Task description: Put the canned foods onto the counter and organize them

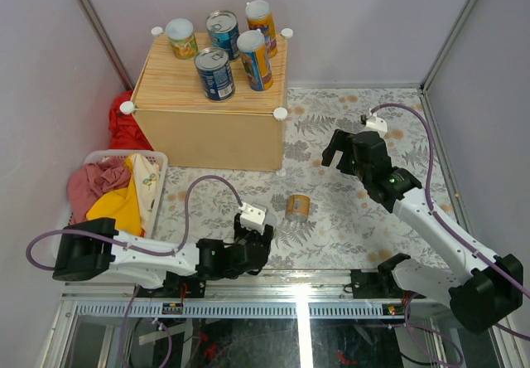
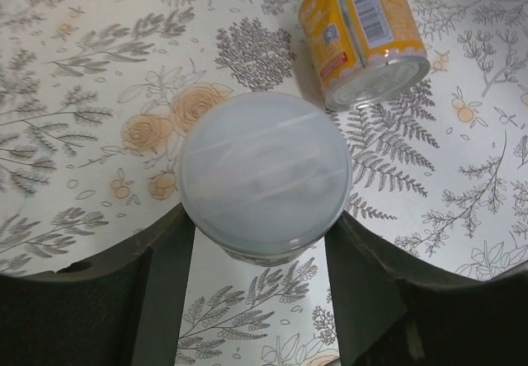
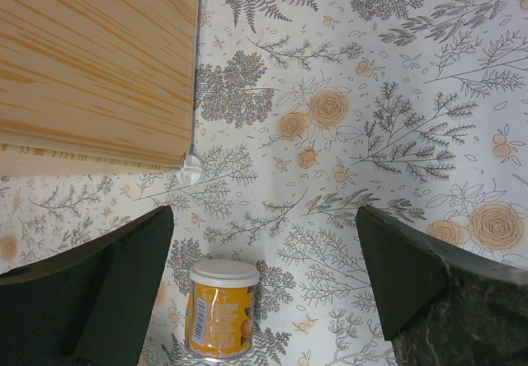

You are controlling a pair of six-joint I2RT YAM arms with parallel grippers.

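Five cans stand on the light-wood counter (image 1: 166, 86): a short green-yellow one (image 1: 181, 38), two wide blue ones (image 1: 222, 33) (image 1: 214, 74) and two tall orange-and-blue ones (image 1: 262, 21) (image 1: 255, 60). A yellow-orange can (image 1: 297, 206) lies on its side on the floral floor; it also shows in the left wrist view (image 2: 363, 32) and the right wrist view (image 3: 221, 308). My left gripper (image 1: 252, 244) is tilted well over and is shut on a white-lidded can (image 2: 264, 176), one finger on each side. My right gripper (image 1: 335, 154) (image 3: 264, 218) is open and empty, above the floor right of the counter.
A white basket (image 1: 159, 159) of clothes sits behind the left arm, with a red cloth (image 1: 124, 128) behind it. The counter's front corner and its white foot (image 3: 190, 169) lie just left of the right gripper. Walls close in on three sides.
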